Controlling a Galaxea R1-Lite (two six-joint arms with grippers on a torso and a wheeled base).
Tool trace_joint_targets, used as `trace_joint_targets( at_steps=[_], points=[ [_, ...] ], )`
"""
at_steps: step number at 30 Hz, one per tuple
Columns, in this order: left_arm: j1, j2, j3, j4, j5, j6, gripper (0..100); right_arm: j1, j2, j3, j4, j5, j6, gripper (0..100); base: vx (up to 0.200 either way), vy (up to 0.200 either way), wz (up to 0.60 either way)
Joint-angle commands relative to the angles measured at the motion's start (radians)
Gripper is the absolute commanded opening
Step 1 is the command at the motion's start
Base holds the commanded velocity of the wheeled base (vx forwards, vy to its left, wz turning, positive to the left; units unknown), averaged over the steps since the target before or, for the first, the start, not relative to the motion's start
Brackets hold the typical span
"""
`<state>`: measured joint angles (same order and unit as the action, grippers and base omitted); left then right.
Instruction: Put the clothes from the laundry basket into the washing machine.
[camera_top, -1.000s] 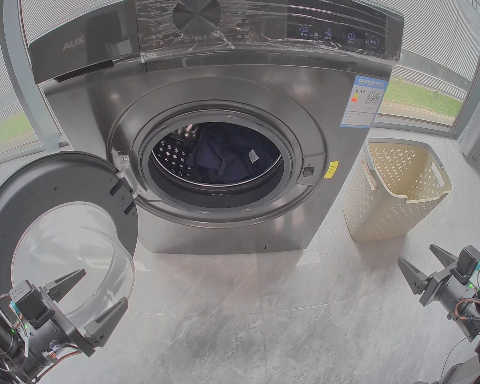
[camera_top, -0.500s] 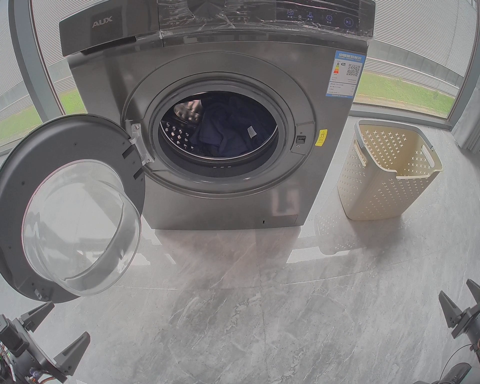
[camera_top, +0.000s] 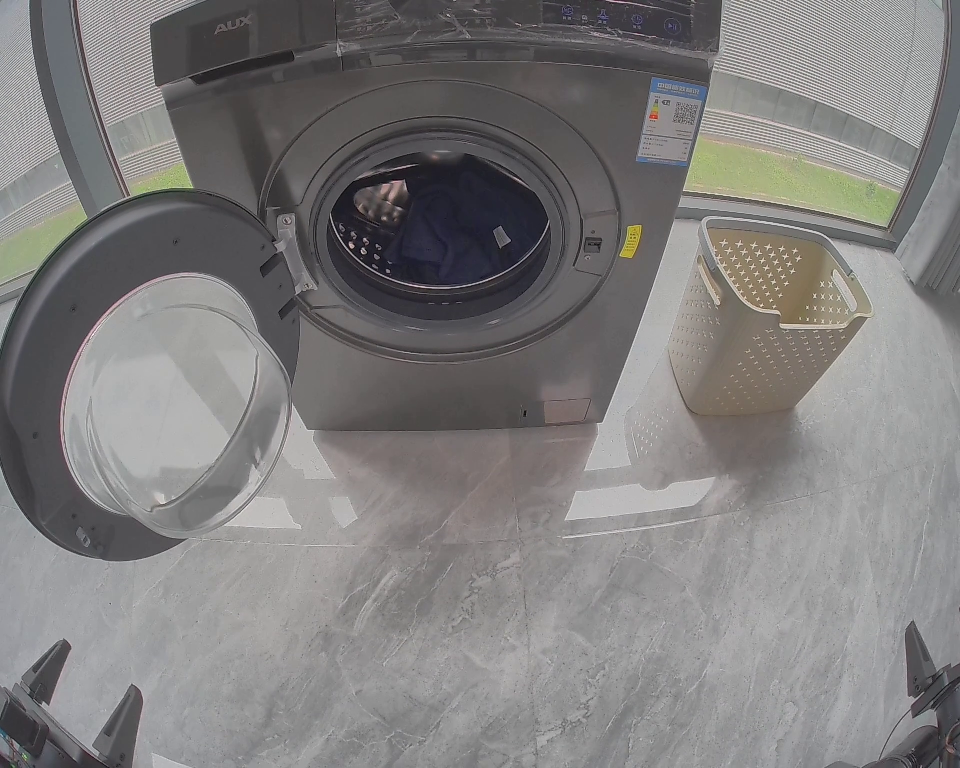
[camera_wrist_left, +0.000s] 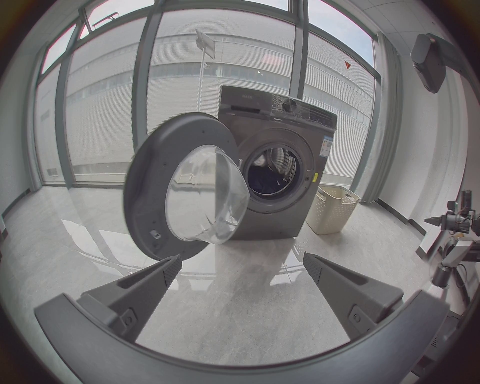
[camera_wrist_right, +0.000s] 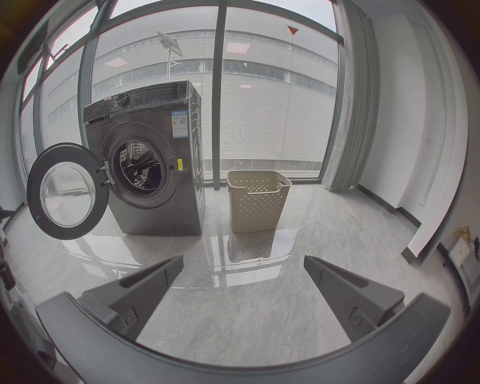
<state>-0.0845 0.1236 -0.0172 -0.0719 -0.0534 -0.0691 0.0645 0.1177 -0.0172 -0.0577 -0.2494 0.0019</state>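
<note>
Two grippers are hanging low over the grey marbled floor (camera_top: 520, 620), one at each side and both well apart from the appliance. At the far left, the left gripper (camera_wrist_left: 241, 261) is keeping its dark, wedge-shaped fingers spread wide apart and is facing the washer. Just ahead of it, the round door (camera_top: 150, 370) is standing swung fully open on its hinge at the left of the opening, with its clear domed glass bulging toward the robot. Next to the door, the grey front-loading washing machine (camera_top: 430, 380) is sitting on the floor in front of a window wall (camera_top: 820, 100), and its control panel (camera_top: 530, 15) is running along the top under a wrinkled plastic film. Inside the drum, dark blue clothes (camera_top: 460, 225) are lying piled against the right and back of the perforated steel wall, with a small pale tag showing on the fabric. To the right of the opening, a yellow sticker (camera_top: 630, 241) is sitting beside the door latch, and an energy label (camera_top: 672, 122) is sticking to the upper right corner of the front panel. Farther right, the cream perforated laundry basket (camera_top: 765, 330) is standing upright on the floor just beside the machine's right side, not touching it. At the far right, the right gripper (camera_wrist_right: 242, 262) is likewise holding its fingers spread wide apart, facing the basket and the washer.
</note>
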Motion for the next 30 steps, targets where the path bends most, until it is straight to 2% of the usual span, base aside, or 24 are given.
trace_joint_targets(
  at_steps=[1, 2, 3, 4, 5, 6, 8, 9, 10, 12, 13, 14, 15, 16, 18, 19, 26, 30],
  points=[
    [0.097, -0.102, 0.017, 0.012, -0.057, 0.012, 100, -0.074, -0.110, 0.011, 0.004, 0.073, -0.042, 100, 0.000, 0.000, 0.00],
    [0.097, -0.102, 0.017, 0.012, -0.057, 0.012, 100, -0.074, -0.110, 0.011, 0.004, 0.073, -0.042, 100, 0.000, 0.000, 0.00],
    [0.086, -0.122, 0.016, 0.014, -0.052, 0.014, 100, -0.066, -0.112, 0.017, 0.004, 0.165, -0.033, 100, 0.000, 0.000, 0.00],
    [0.086, -0.124, 0.016, 0.014, -0.040, 0.017, 100, -0.066, -0.110, 0.017, 0.009, 0.228, -0.017, 100, 0.000, 0.000, 0.00],
    [0.086, -0.124, 0.016, 0.014, -0.037, 0.019, 100, -0.066, -0.110, 0.017, 0.012, 0.237, -0.014, 100, 0.000, 0.000, 0.00],
    [0.086, -0.124, 0.016, 0.017, -0.013, 0.037, 100, -0.064, -0.113, 0.014, 0.064, 0.302, -0.002, 100, 0.000, 0.000, 0.00],
    [0.084, -0.124, 0.016, 0.017, -0.011, 0.055, 100, -0.066, -0.113, -0.003, 0.108, 0.292, -0.017, 100, 0.000, 0.000, 0.00],
    [0.084, -0.124, 0.014, 0.017, -0.029, 0.057, 100, -0.066, -0.113, -0.003, 0.107, 0.283, -0.011, 100, 0.000, 0.000, 0.00],
    [0.084, -0.122, 0.013, 0.020, -0.062, 0.046, 100, -0.066, -0.113, -0.003, 0.107, 0.277, -0.008, 100, 0.000, 0.000, 0.00],
    [0.084, -0.122, 0.014, 0.015, -0.086, 0.045, 100, -0.066, -0.115, 0.000, 0.094, 0.266, -0.002, 100, 0.000, 0.000, 0.00],
    [0.086, -0.124, 0.016, 0.015, -0.065, 0.054, 100, -0.066, -0.115, 0.003, 0.084, 0.257, 0.009, 100, 0.000, 0.000, 0.00],
    [0.086, -0.124, 0.016, 0.021, -0.014, 0.072, 100, -0.066, -0.115, 0.008, 0.076, 0.252, 0.016, 100, 0.000, 0.000, 0.00],
    [0.089, -0.122, 0.017, 0.060, 0.069, 0.095, 100, -0.066, -0.115, 0.013, 0.067, 0.251, 0.018, 100, 0.000, 0.000, 0.00],
    [0.088, -0.122, 0.010, 0.096, 0.090, 0.103, 100, -0.066, -0.115, 0.014, 0.062, 0.249, 0.018, 100, 0.000, 0.000, 0.00],
    [0.084, -0.116, 0.000, 0.123, 0.047, 0.101, 100, -0.066, -0.115, 0.014, 0.061, 0.249, 0.016, 100, 0.000, 0.000, 0.00],
    [0.080, -0.107, -0.003, 0.116, 0.006, 0.103, 100, -0.066, -0.115, 0.016, 0.059, 0.249, 0.015, 100, 0.000, 0.000, 0.00],
    [0.081, -0.119, 0.005, 0.100, 0.023, 0.081, 100, -0.066, -0.115, 0.016, 0.059, 0.259, -0.013, 100, 0.000, 0.000, 0.00],
    [0.081, -0.119, 0.006, 0.098, 0.023, 0.083, 100, -0.066, -0.115, 0.016, 0.059, 0.259, -0.013, 100, 0.000, 0.200, 0.00]
  ],
)
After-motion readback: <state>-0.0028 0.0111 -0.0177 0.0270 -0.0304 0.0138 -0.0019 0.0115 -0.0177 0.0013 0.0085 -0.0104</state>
